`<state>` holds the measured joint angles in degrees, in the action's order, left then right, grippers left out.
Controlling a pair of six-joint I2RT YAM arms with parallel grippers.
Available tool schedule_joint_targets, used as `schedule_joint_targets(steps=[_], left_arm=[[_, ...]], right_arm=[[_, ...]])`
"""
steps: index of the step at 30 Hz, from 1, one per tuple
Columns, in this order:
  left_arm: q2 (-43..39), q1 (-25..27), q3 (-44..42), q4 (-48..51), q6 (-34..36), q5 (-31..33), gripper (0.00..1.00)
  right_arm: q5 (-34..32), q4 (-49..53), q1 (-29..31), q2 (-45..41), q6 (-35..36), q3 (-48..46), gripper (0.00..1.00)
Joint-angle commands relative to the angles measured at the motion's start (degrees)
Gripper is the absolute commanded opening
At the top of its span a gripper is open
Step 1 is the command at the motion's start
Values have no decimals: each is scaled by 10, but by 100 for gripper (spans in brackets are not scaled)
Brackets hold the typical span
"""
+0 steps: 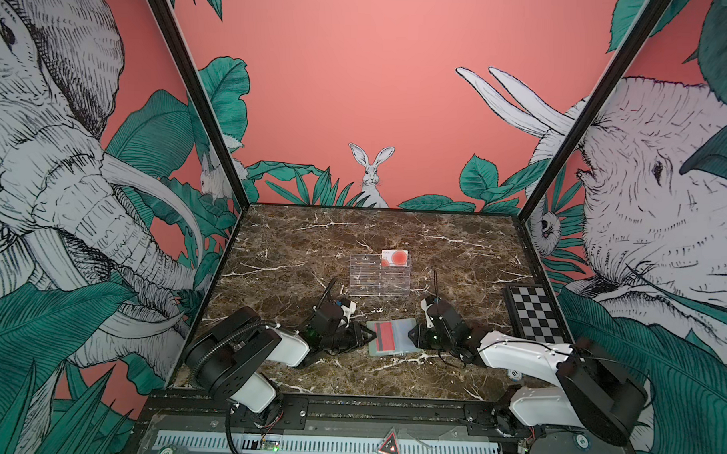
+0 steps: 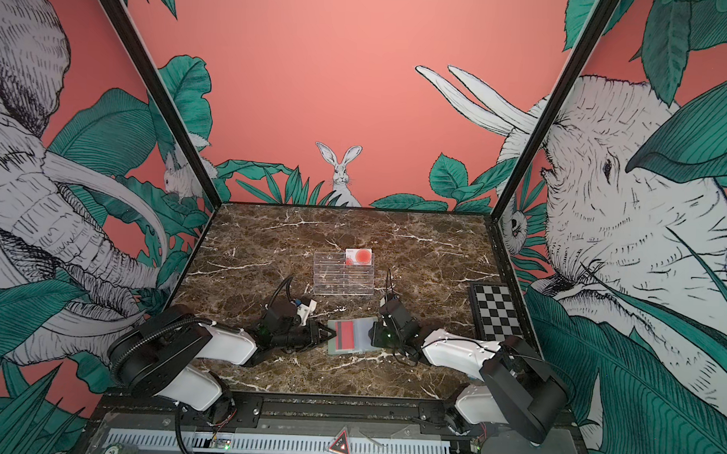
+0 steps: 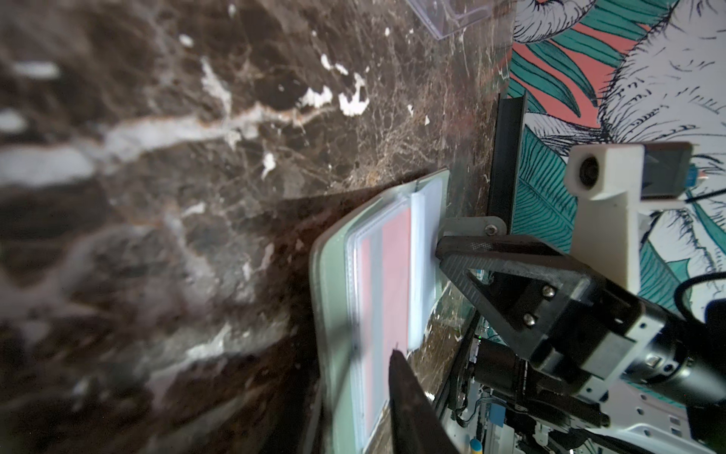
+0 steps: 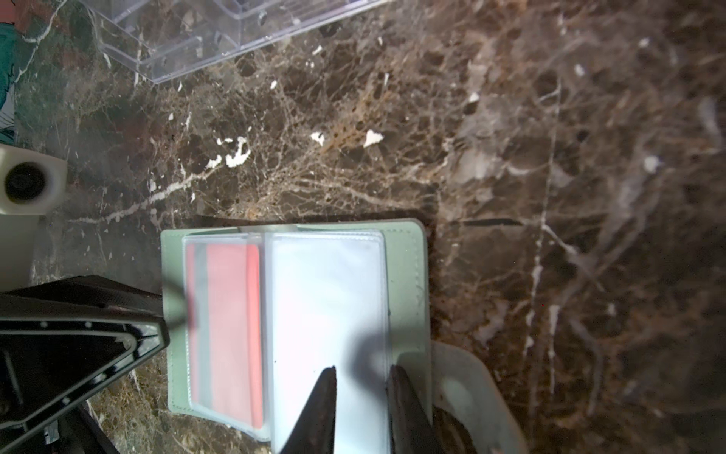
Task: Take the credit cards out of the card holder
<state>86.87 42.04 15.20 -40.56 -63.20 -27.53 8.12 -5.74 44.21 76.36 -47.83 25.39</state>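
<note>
The pale green card holder (image 1: 408, 325) lies open and flat on the marble between both grippers, also seen in the right wrist view (image 4: 408, 275). A red credit card (image 4: 231, 326) with a dark stripe sits in its left clear sleeve. Another credit card (image 1: 395, 258), white with red circles, stands in the acrylic stand. My left gripper (image 1: 368, 335) is at the holder's left edge. Only one of its fingers (image 3: 404, 393) shows, its tip at the sleeve's edge. My right gripper (image 4: 363, 377) rests on the white right-hand sleeves (image 4: 326, 306), a narrow gap between its fingers.
A clear acrylic tiered stand (image 1: 372, 278) stands behind the holder. A black-and-white checkered board (image 1: 533, 313) lies along the right wall. Patterned walls close in the left, right and back sides. A black rail (image 1: 347, 406) runs along the front edge.
</note>
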Motion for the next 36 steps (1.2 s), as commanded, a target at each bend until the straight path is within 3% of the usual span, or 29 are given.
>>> schedule_joint_targets(steps=[1, 4, 10, 12, 18, 21, 26, 36], left_arm=[[-23, 3, 3, 3, 5, 5, 23], [-39, 3, 7, 25, 15, 9, 12], [-63, 3, 17, 69, 38, 11, 6], [-68, 3, 18, 68, 39, 10, 4], [-82, 3, 17, 74, 37, 14, 0], [-95, 3, 15, 80, 36, 21, 0], [-111, 4, 17, 90, 36, 25, 0], [-117, 5, 13, 89, 23, 29, 0]], right_arm=[[-13, 13, 4, 0, -7, -15, 24], [-15, 13, 4, -5, -6, -17, 24], [-20, 18, 4, -32, -1, -15, 26], [-16, 32, 5, -55, 4, -8, 32], [-51, 106, 21, -140, 24, 25, 63], [-60, 114, 33, -150, 22, 36, 72], [-79, 151, 70, -107, 32, 88, 83], [-156, 207, 159, 3, 6, 179, 84]])
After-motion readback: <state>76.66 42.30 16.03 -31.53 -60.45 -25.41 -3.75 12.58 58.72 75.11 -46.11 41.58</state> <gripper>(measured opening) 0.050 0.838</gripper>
